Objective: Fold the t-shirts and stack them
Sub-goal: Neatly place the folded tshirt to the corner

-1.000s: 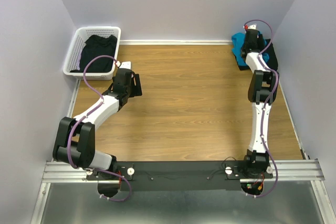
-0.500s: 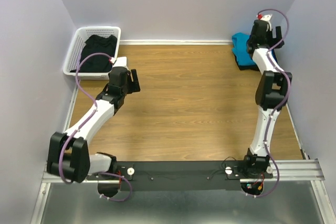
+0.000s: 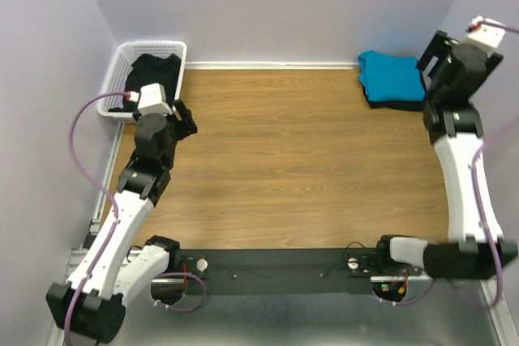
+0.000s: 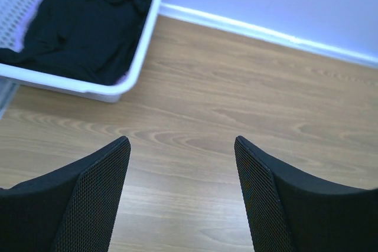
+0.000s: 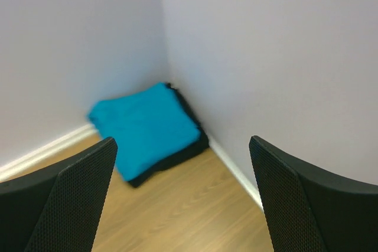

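Left wrist view: white basket holds a black t-shirt.

t-shirt in basket left, stack far right

A white plastic lattice basket sits at the far left corner of the wood-grain counter. A white strip runs along the counter's far edge, below pale walls.
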